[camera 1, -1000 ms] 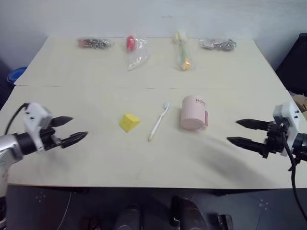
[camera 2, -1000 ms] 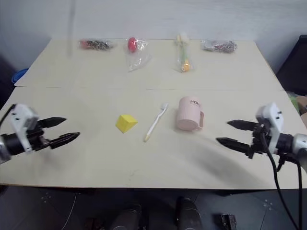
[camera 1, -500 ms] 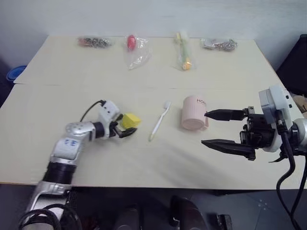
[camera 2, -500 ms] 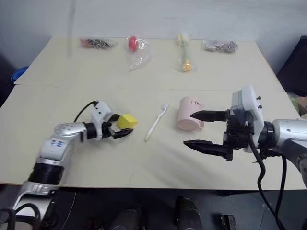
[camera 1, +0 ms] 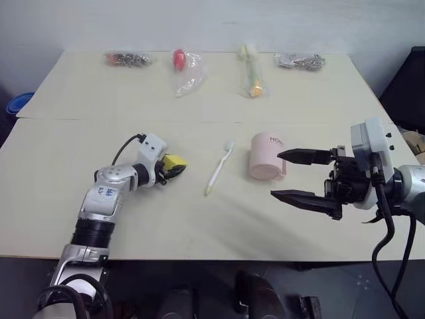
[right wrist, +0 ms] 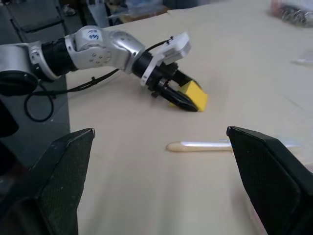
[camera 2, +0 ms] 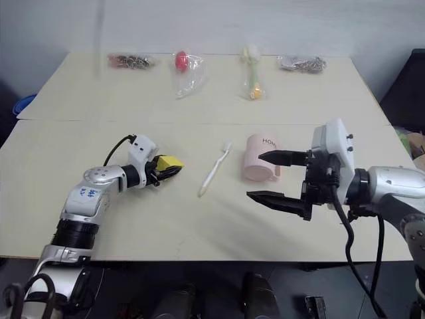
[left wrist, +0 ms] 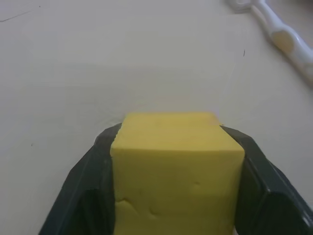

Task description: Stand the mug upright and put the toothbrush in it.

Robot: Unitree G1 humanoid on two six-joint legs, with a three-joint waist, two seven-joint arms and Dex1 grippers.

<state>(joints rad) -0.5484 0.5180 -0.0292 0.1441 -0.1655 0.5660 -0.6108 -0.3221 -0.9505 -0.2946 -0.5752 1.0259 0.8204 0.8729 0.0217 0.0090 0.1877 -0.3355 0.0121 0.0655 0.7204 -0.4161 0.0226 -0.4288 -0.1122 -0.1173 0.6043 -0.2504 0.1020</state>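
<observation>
Left eye view: a table [camera 1: 199, 226] holds the right pincer [camera 1: 292, 176], jaws spread wide and empty, its upper finger beside the mug [camera 1: 265, 165] just to its left. Left pincer [camera 1: 174, 167] is clamped on a yellow block [camera 1: 174, 161], the toothbrush [camera 1: 220, 167] lying near its right.

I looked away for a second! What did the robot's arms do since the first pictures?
The left tool swung in from the table's left edge to the yellow block and shut on it. The right tool, open, moved in beside the mug. The mug, the toothbrush and the bags at the back stayed put.
</observation>
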